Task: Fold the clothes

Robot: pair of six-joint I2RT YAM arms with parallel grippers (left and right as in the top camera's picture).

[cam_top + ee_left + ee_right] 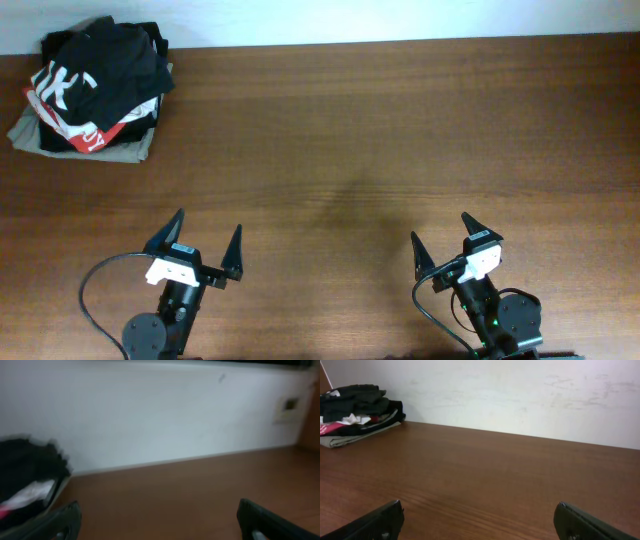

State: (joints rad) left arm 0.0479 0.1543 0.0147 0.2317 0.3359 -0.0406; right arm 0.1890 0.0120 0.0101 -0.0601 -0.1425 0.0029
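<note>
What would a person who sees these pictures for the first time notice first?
The pile of clothes at the far left corner of the brown wooden table stands out: black pieces on top, with some red and white showing below. Next come the two black hands at the near edge, the left hand and the right hand, both open and holding nothing.

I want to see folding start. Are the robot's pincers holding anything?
No, nothing. The left pincer and the right pincer both stand open and empty.
</note>
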